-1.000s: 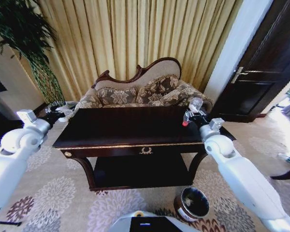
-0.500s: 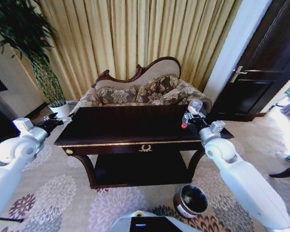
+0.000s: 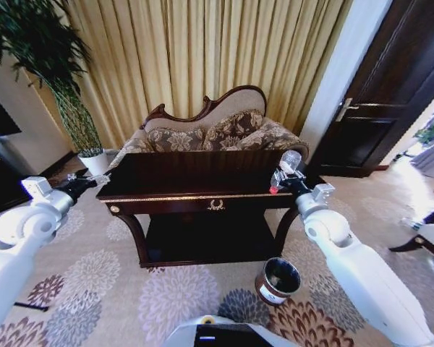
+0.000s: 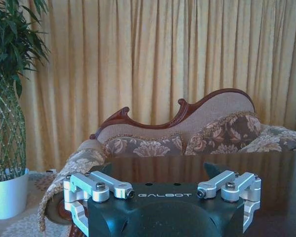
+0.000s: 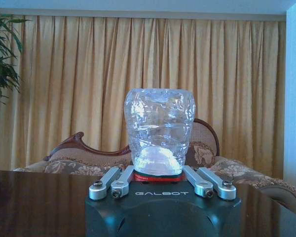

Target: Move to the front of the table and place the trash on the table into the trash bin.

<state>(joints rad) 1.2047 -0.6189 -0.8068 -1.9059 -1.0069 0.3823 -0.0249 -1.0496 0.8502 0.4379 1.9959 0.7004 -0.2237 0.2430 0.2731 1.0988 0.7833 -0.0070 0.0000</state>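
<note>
Right tool [image 5: 160, 183], marked GALBOT, grips the clear bottle [image 5: 159, 129].

Both arms reach forward at about the same height. The right gripper [image 3: 283, 176] has its fingers closed on a clear bottle [image 5: 159, 132]. The left gripper [image 3: 92, 179] has its fingers spread, holding nothing.
</note>
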